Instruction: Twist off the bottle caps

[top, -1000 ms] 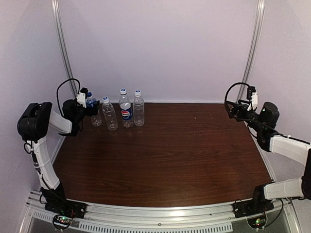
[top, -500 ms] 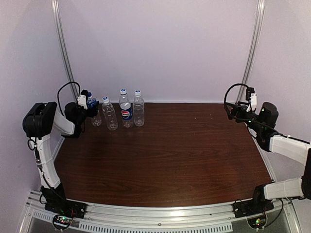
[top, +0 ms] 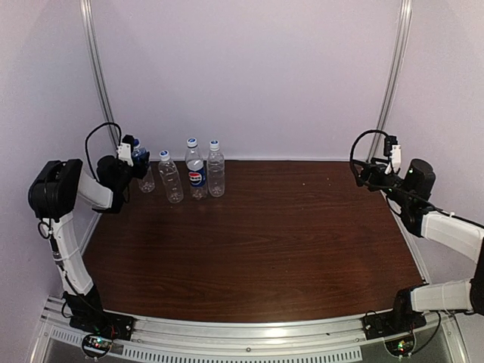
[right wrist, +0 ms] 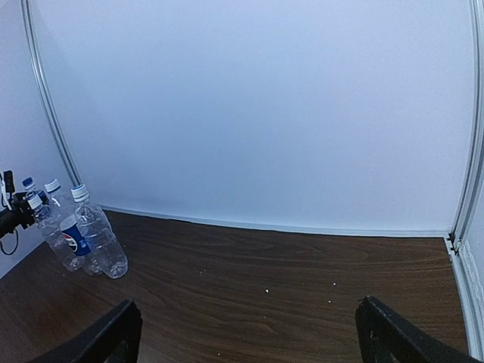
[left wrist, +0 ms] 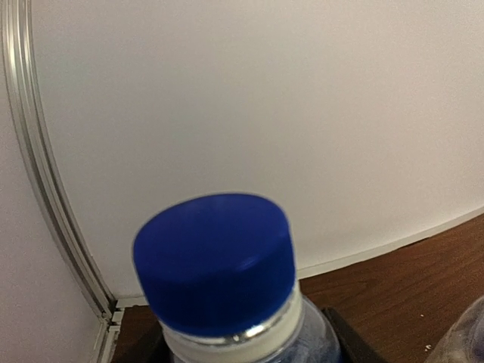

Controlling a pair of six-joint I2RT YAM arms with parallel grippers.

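Four clear bottles stand in a row at the table's back left. The leftmost bottle (top: 146, 181) carries a solid dark blue cap (top: 136, 150), which shows large in the left wrist view (left wrist: 215, 261). My left gripper (top: 138, 163) has one dark finger (left wrist: 349, 342) on each side of this bottle's shoulder, just under the neck; whether they press on it does not show. A plain bottle (top: 172, 185), the Pepsi bottle (top: 197, 178) and another plain bottle (top: 216, 178) wear white caps with blue centres. My right gripper (top: 361, 172) hangs open and empty at the far right (right wrist: 246, 318).
The dark wooden table (top: 257, 242) is closed in by pale walls. Metal frame posts rise at the back left (top: 98, 83) and back right (top: 397, 76). An aluminium rail (top: 249, 340) with both arm bases runs along the near edge.
My left gripper's jaws have narrowed around the blue-capped bottle. The left arm and that bottle have shifted slightly left. The right arm has not moved.
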